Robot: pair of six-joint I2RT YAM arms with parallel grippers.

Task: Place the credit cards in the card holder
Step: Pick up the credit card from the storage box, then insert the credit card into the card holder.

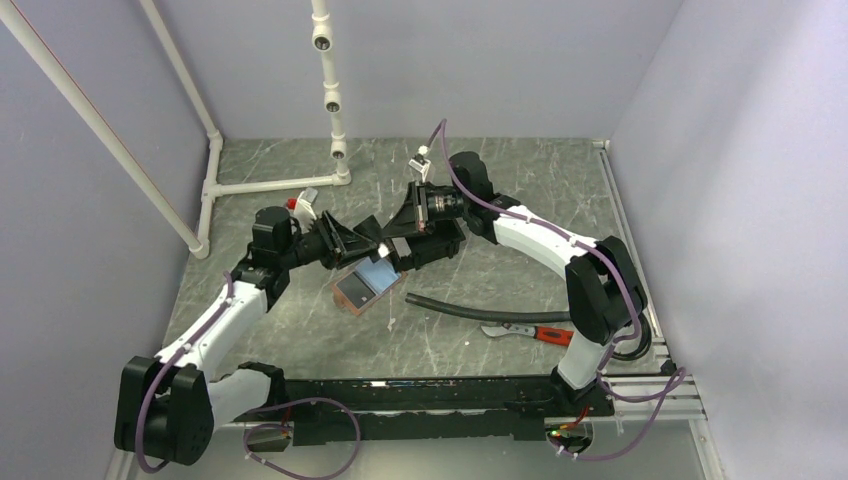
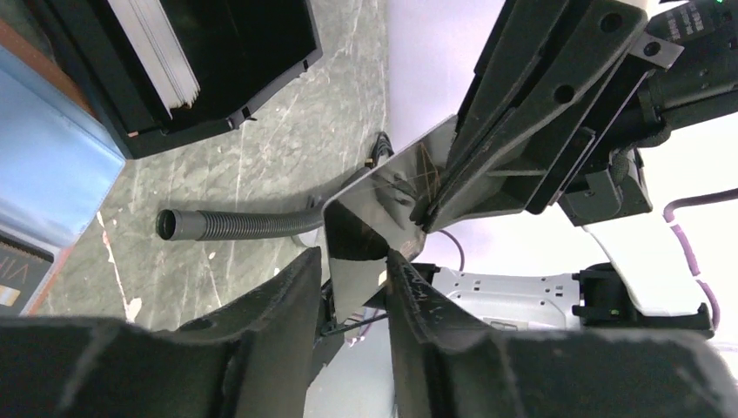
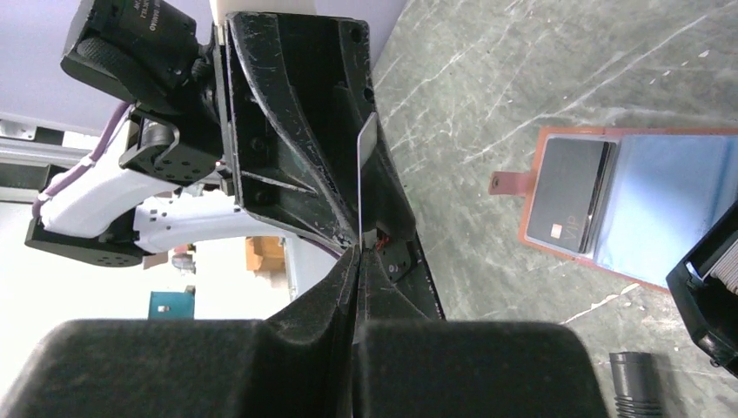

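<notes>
Now, step in hand: a handover in mid-air, judged from one card bridging both claws above the tabletop (image 3: 540, 61).
Right claw (image 3: 358, 261): closed tight on the held card (image 2: 374, 196), pinching one end of it.
Left claw (image 2: 354, 287): its fingers stand on either side of the card's other end; I cannot tell whether they press on it or merely flank it.
Held card: off the surface, between the two claws, above the far edge of the card holder.
Card holder (image 3: 503, 183): lying open and flat near the middle of the tabletop, just on the near side of the meeting claws.
Already in the holder: a dark card, beside the light blue plastic sleeves.
Nearby: a black box (image 2: 235, 52) just right of the holder; a black hose (image 2: 235, 225) on the near right.
Progress: partway, by my reading; this card is not yet in a slot.
Next move calls for: one claw taking sole, firm hold before the other lets go, then lining the card's short edge up with a free slot.
Risk: the thin card slipping or twisting during the exchange.
</notes>
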